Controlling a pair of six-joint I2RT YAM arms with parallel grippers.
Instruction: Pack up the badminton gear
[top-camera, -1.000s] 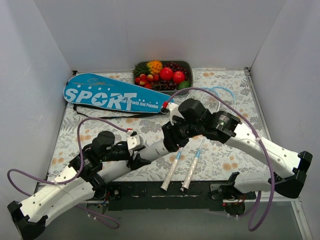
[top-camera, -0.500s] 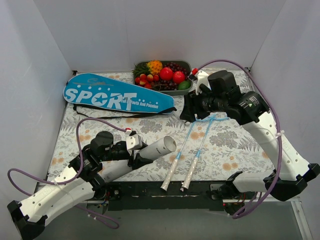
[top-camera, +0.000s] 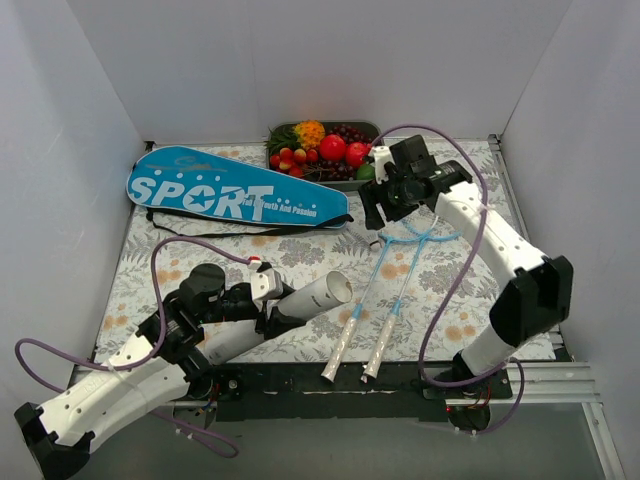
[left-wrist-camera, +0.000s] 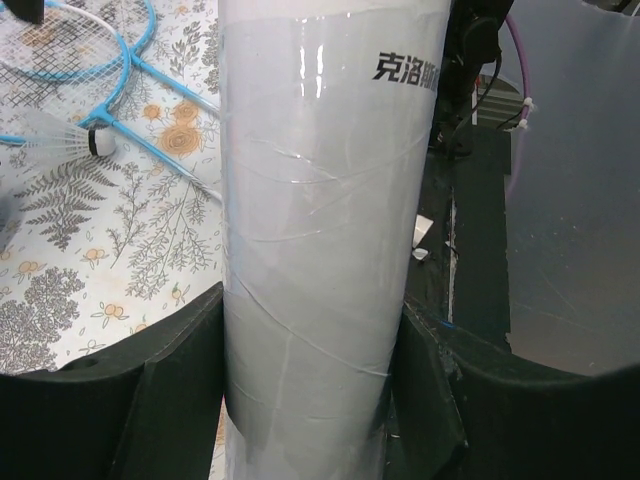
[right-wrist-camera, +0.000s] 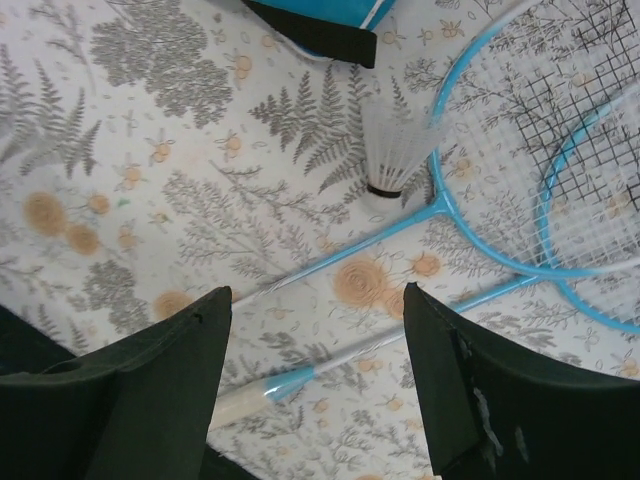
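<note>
My left gripper is shut on the white shuttlecock tube, which is held tilted just above the near table. In the left wrist view the tube fills the space between the jaws of that gripper. Two light-blue rackets lie side by side, white handles toward me, heads under the right arm. My right gripper is open and empty, hovering above the table beside the racket heads and a loose white shuttlecock. The blue "SPORT" bag lies at the back left.
A grey tray of colourful fruit stands at the back centre, just behind the right gripper. White walls close in the left, back and right sides. The bag's black strap trails along its near edge. The right arm's cable hangs over the right side.
My right arm has pulled away from the tube near the left gripper and swung to the back, over the racket heads. The left gripper keeps hold of the tube.
</note>
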